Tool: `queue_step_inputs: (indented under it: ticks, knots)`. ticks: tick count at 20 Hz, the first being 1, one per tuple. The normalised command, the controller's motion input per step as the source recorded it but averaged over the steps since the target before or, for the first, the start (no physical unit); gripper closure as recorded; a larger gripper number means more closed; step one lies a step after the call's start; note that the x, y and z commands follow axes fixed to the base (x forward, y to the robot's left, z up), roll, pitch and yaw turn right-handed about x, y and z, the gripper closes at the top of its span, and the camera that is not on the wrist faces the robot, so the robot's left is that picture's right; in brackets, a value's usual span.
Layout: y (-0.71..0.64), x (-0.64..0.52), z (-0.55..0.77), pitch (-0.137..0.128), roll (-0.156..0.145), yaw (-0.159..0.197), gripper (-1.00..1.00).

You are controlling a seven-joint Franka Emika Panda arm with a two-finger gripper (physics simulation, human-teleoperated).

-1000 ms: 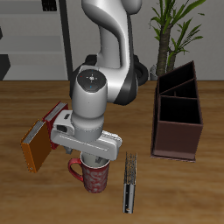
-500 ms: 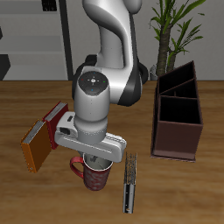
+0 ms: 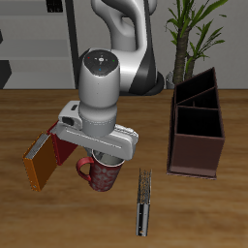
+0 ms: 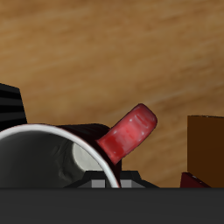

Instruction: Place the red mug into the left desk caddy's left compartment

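Observation:
The red mug (image 3: 100, 174) hangs just under my gripper (image 3: 105, 159), which is shut on its rim and holds it a little above the table, handle pointing toward the books. In the wrist view the mug's white inside (image 4: 44, 166) and red handle (image 4: 128, 133) fill much of the lower frame close up. The left desk caddy (image 3: 198, 131), a dark maroon box with dividers, stands apart from the mug across the table. Its left compartment (image 3: 197, 93), the end pocket with higher slanted walls, is the end farther back. My arm hides part of the mug.
Red and orange books (image 3: 44, 157) lean beside the mug, close to the gripper body. A thin black book (image 3: 144, 201) lies nearer the table's front edge, between mug and caddy. A potted plant (image 3: 194, 34) stands behind the caddy.
My gripper has risen with the mug in it, lifting it off the table and slightly back from the front edge. Books and caddy have not moved.

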Motion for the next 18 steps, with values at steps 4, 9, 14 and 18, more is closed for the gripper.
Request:
queue_step_inputs:
  ticks: [4, 9, 14, 18]
  knots:
    - [0.11, -0.6, 0.8, -0.101, -0.009, 0.004, 1.0]
    - [0.19, -0.56, 0.61, -0.053, -0.05, 0.017, 1.0]
    - [0.22, -0.76, 0.78, -0.108, -0.007, 0.002, 1.0]
    - [0.29, -0.71, 0.55, -0.054, 0.007, 0.006, 1.0]
